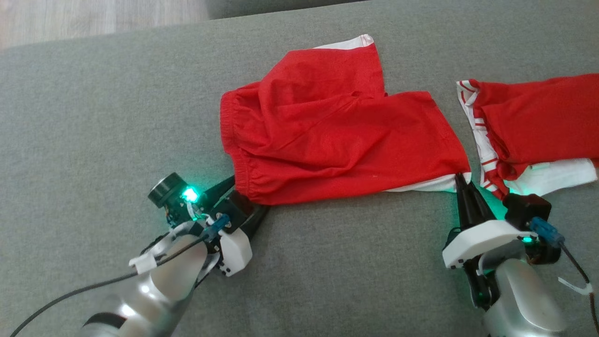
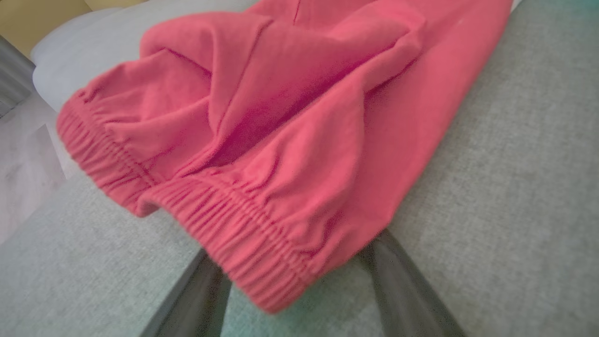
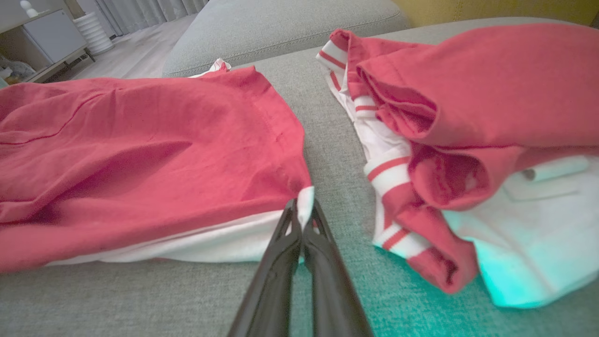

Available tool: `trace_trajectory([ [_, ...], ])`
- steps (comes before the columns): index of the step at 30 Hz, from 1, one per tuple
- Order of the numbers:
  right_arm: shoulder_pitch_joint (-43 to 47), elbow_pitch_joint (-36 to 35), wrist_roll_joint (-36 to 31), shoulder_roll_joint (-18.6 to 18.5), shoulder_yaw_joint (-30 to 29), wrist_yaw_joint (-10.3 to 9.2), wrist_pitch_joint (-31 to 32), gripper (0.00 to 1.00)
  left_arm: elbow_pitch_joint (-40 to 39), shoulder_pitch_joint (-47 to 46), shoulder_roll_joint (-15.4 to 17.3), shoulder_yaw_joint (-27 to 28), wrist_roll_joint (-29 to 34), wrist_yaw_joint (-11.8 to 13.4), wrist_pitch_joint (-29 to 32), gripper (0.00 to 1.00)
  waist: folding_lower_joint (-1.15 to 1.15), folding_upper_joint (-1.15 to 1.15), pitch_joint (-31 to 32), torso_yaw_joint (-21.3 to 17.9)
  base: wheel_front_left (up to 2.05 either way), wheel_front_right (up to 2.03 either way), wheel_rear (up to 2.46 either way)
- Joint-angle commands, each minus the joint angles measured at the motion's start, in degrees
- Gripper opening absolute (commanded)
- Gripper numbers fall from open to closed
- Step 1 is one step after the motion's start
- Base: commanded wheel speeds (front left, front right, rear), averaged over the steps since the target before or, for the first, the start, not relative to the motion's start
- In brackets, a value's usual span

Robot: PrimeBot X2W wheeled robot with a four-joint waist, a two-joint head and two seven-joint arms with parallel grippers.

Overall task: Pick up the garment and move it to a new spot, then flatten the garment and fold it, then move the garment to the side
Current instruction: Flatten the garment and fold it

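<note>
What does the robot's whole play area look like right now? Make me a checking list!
Surface: grey cushion.
Job's things: red shorts, rumpled, white trim showing.
Clutter: red-and-white shirt, bunched beside the shorts, not touching them.
Claws: left claw open, fingers either side of the waistband corner; right claw shut on the shorts' white hem corner.
Cables: black cable trailing behind the left claw.
Surroundings: wooden floor, white cabinet.

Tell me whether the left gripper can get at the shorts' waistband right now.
Probably yes. The left gripper stands open at the waistband of the red shorts, a finger on either side of its corner, and nothing lies between.
</note>
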State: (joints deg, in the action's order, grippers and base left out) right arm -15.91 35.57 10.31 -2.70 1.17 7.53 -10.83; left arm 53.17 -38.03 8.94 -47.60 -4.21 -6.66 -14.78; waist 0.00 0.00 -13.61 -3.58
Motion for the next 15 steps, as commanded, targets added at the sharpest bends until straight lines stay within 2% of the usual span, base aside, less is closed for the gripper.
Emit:
trace_trajectory([
  [1,-1.35,-1.72,0.66,-0.18,1.44,-0.04,-0.48,0.00,0.34,-2.00,0.65,0.65,-0.62,-0.40,-0.20,0.97,0.00,0.00,0.10,0.01,0.00,0.00,0.00],
  [2,-1.33,-1.70,0.73,-0.18,1.47,-0.04,-0.51,0.00,0.84,-2.16,0.40,0.25,-1.01,-0.52,-0.16,0.37,0.00,0.00,0.19,0.04,0.00,0.00,0.00],
  [3,-1.31,-1.66,0.78,-0.18,1.49,-0.04,-0.54,0.00,1.28,-2.28,0.18,-0.17,-1.47,-0.62,-0.16,0.11,0.00,0.00,0.33,0.12,0.00,0.00,0.00],
  [4,-1.29,-1.60,0.77,-0.18,1.51,-0.04,-0.54,0.00,1.57,-2.33,-0.07,-0.57,-2.08,-0.69,-0.16,0.00,0.00,0.00,0.53,0.22,0.00,0.00,0.00],
  [8,-1.35,-1.62,0.36,-0.18,1.47,-0.04,-0.53,0.00,1.53,-1.73,-0.80,-3.02,-6.32,-0.79,-0.17,0.00,0.00,0.00,1.85,0.84,0.00,0.00,0.00],
  [15,-1.88,-3.59,1.02,-0.18,1.54,-0.04,-0.05,0.00,-2.76,-1.41,1.44,-7.15,-17.92,-0.81,1.42,0.00,0.00,0.00,4.99,2.52,0.00,0.00,0.00],
])
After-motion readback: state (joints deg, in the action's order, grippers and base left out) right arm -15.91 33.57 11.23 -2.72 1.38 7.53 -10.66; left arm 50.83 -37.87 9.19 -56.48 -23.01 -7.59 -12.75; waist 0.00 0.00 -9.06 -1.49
